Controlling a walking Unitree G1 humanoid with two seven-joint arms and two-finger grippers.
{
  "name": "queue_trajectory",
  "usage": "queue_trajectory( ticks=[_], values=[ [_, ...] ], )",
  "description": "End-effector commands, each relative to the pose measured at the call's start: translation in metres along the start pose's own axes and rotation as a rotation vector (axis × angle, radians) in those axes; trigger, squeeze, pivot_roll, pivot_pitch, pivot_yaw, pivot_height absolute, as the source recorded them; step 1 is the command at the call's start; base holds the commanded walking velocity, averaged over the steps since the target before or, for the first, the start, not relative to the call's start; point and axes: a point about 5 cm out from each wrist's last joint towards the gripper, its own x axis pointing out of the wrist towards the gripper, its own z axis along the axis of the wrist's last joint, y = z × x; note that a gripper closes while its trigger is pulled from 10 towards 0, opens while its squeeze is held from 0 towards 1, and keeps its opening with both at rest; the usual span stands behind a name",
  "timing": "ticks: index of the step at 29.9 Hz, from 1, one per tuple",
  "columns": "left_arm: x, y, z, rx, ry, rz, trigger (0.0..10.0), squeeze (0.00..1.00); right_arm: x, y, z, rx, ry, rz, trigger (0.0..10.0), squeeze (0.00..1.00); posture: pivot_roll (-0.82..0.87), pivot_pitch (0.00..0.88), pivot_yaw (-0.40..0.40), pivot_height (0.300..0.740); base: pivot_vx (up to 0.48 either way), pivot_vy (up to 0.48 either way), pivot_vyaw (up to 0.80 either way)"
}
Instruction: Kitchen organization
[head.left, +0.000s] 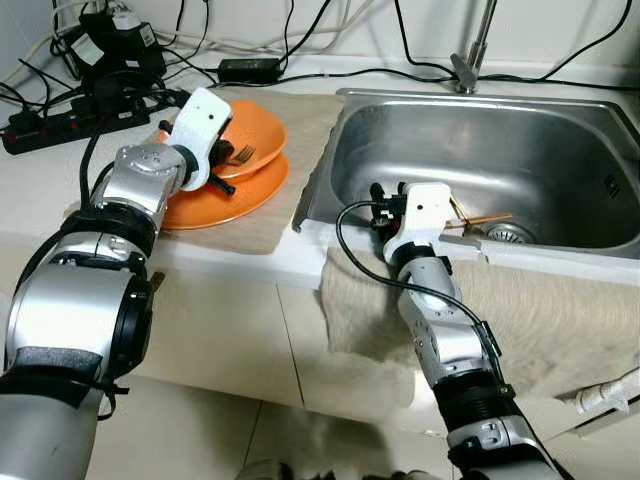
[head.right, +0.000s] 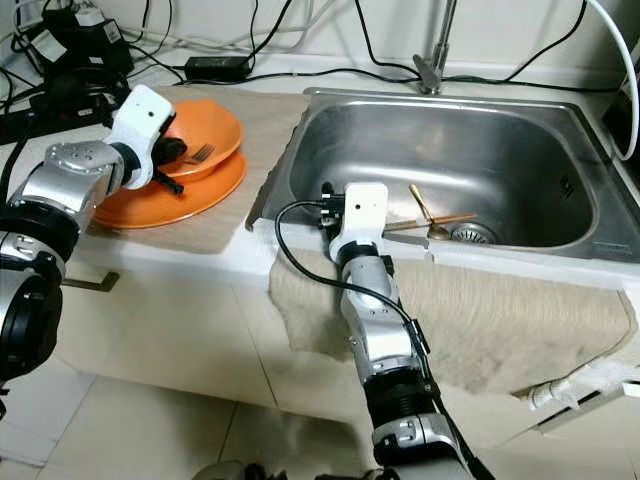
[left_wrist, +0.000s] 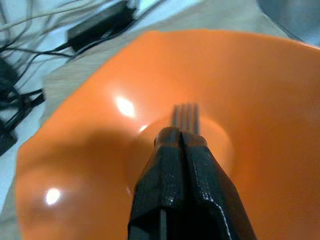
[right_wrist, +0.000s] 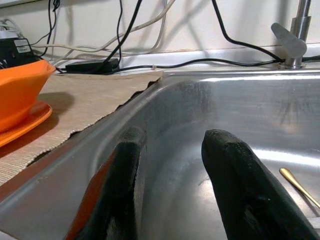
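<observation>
At upper left, the left gripper (left_wrist: 182, 142) pinches a fork (left_wrist: 186, 116), tines pointing into the bowl (left_wrist: 260, 90); the right gripper (right_wrist: 172, 165) gapes empty over the sink (head.left: 560, 140), nearer its utensils (head.left: 478, 221).

A home kitchen: a steel sink (head.left: 560, 130) with a tap (head.left: 470, 50) sits right in a pale worktop (head.left: 40, 190), orange dishes (head.left: 235, 165) on the left.

A glossy orange plastic bowl (head.left: 250, 140) sits on a flat orange plate (head.left: 225, 195), both plain. Under them lies a beige woven cloth mat (head.left: 300, 130) on the white countertop (head.left: 40, 190). The brushed steel sink (head.left: 480, 150) is silver-grey, holding gold-coloured cutlery (head.right: 425, 210). A mottled tan towel (head.right: 510, 320) drapes the sink's front edge. Black cables (head.left: 300, 75) run along the counter's back edge.
</observation>
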Motion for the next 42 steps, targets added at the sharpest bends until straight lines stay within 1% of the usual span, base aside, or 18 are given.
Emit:
queue_trajectory(
  ticks=[1, 3, 4, 5, 8, 12, 13, 14, 16, 20, 21, 24, 26, 31, 34, 37, 40, 42],
  values=[
    [0.000, 0.001, 0.000, -0.036, -0.024, 0.024, 10.0, 0.00, 0.001, 0.002, -0.006, -0.001, 0.041, 0.011, 10.0, 0.00, 0.04, 0.013, 0.075, 0.740, 0.000, 0.000, 0.00],
    [0.000, 0.002, 0.002, -0.089, -0.062, 0.052, 10.0, 0.00, 0.000, 0.003, -0.006, -0.002, 0.040, 0.014, 10.0, 0.00, 0.04, 0.011, 0.076, 0.740, 0.000, 0.000, 0.00],
    [0.000, 0.002, 0.002, -0.089, -0.062, 0.052, 10.0, 0.00, 0.000, 0.003, -0.006, -0.002, 0.040, 0.014, 10.0, 0.00, 0.04, 0.011, 0.076, 0.740, 0.000, 0.000, 0.00],
    [-0.001, 0.003, 0.005, -0.115, -0.082, 0.069, 10.0, 0.00, 0.000, 0.003, -0.006, -0.002, 0.040, 0.015, 10.0, 0.00, 0.04, 0.009, 0.079, 0.740, 0.000, 0.000, 0.00],
    [-0.001, 0.003, 0.011, -0.205, -0.169, 0.113, 10.0, 0.00, 0.000, 0.003, -0.006, -0.004, 0.037, 0.014, 10.0, 0.00, 0.04, 0.006, 0.082, 0.740, 0.000, 0.000, 0.00],
    [-0.008, -0.002, 0.019, -0.249, -0.318, 0.195, 10.0, 0.00, 0.000, 0.002, -0.004, -0.009, 0.025, 0.013, 10.0, 0.00, 0.05, 0.002, 0.078, 0.740, 0.000, 0.000, 0.00],
    [-0.008, -0.002, 0.019, -0.249, -0.318, 0.195, 10.0, 0.00, 0.000, 0.002, -0.004, -0.009, 0.025, 0.013, 10.0, 0.00, 0.05, 0.002, 0.078, 0.740, 0.000, 0.000, 0.00],
    [-0.011, -0.004, 0.022, -0.237, -0.351, 0.212, 10.0, 0.00, 0.000, 0.002, -0.003, -0.013, 0.021, 0.012, 10.0, 0.00, 0.05, 0.002, 0.077, 0.740, 0.000, 0.000, 0.00],
    [-0.018, -0.009, 0.023, -0.253, -0.387, 0.233, 10.0, 0.00, 0.000, 0.002, -0.002, -0.019, 0.011, 0.012, 10.0, 0.00, 0.05, 0.000, 0.076, 0.740, 0.000, 0.000, 0.00],
    [-0.040, -0.029, 0.023, -0.257, -0.449, 0.261, 10.0, 0.00, -0.001, 0.002, 0.014, -0.075, -0.065, 0.004, 10.0, 0.00, 0.05, 0.000, 0.078, 0.740, 0.000, 0.000, 0.00],
    [-0.040, -0.029, 0.023, -0.257, -0.449, 0.261, 10.0, 0.00, -0.001, 0.002, 0.014, -0.075, -0.065, 0.004, 10.0, 0.00, 0.05, 0.000, 0.078, 0.740, 0.000, 0.000, 0.00],
    [-0.051, -0.038, 0.031, -0.256, -0.503, 0.273, 10.0, 0.00, -0.002, 0.000, 0.020, -0.111, -0.100, -0.008, 10.0, 0.00, 0.06, 0.000, 0.076, 0.740, 0.000, 0.000, 0.00],
    [-0.059, -0.047, 0.041, -0.234, -0.548, 0.255, 10.0, 0.00, -0.005, 0.001, 0.029, -0.138, -0.146, -0.027, 10.0, 0.00, 0.06, 0.000, 0.076, 0.740, 0.000, 0.000, 0.00],
    [-0.067, -0.053, 0.042, -0.243, -0.546, 0.246, 10.0, 0.00, -0.007, 0.003, 0.034, -0.137, -0.164, -0.036, 10.0, 0.00, 0.06, 0.000, 0.076, 0.740, 0.000, 0.000, 0.00],
    [-0.075, -0.060, 0.032, -0.264, -0.499, 0.236, 10.0, 0.00, -0.013, -0.001, 0.035, -0.149, -0.161, -0.050, 10.0, 0.00, 0.06, 0.000, 0.076, 0.740, 0.000, 0.000, 0.00],
    [-0.080, -0.064, 0.014, -0.275, -0.428, 0.234, 10.0, 0.00, -0.019, -0.003, 0.032, -0.159, -0.144, -0.055, 10.0, 0.00, 0.06, 0.000, 0.075, 0.740, 0.000, 0.000, 0.00],
    [-0.082, -0.066, 0.007, -0.267, -0.401, 0.234, 10.0, 0.00, -0.020, -0.005, 0.030, -0.163, -0.131, -0.060, 10.0, 0.00, 0.06, 0.000, 0.074, 0.740, 0.000, 0.000, 0.00],
    [-0.091, -0.068, -0.006, -0.261, -0.354, 0.230, 10.0, 0.00, -0.022, -0.007, 0.027, -0.169, -0.121, -0.067, 10.0, 0.00, 0.06, 0.000, 0.070, 0.740, 0.000, 0.000, 0.00]
  ],
)
